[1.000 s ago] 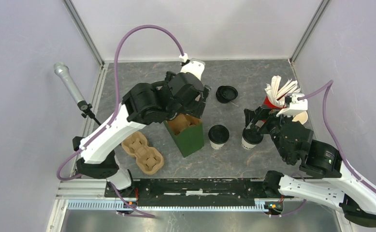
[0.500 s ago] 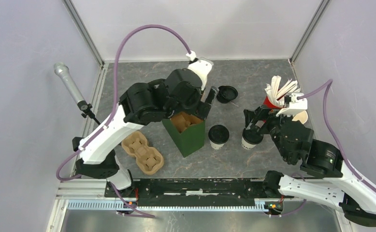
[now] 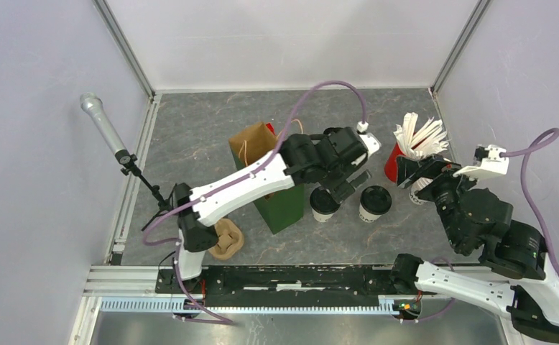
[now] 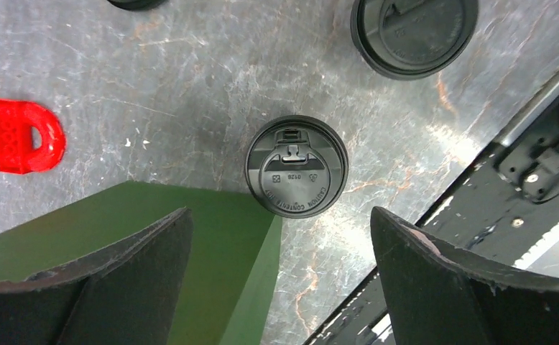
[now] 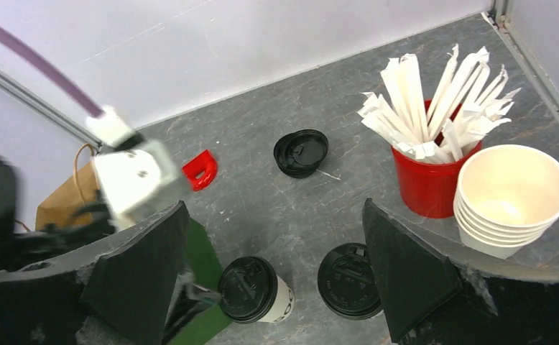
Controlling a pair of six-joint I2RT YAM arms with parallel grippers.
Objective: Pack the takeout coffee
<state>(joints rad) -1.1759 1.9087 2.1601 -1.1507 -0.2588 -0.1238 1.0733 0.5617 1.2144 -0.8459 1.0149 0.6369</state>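
Two lidded coffee cups (image 3: 325, 202) (image 3: 374, 201), one green bag (image 3: 280, 208); left tool (image 4: 278, 215) and right tool (image 5: 273, 208) both apart.

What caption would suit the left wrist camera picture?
Open left fingers hover above a black-lidded coffee cup beside the green bag.

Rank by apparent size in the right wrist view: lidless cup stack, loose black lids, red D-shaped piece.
1. lidless cup stack (also nearest the camera)
2. loose black lids
3. red D-shaped piece
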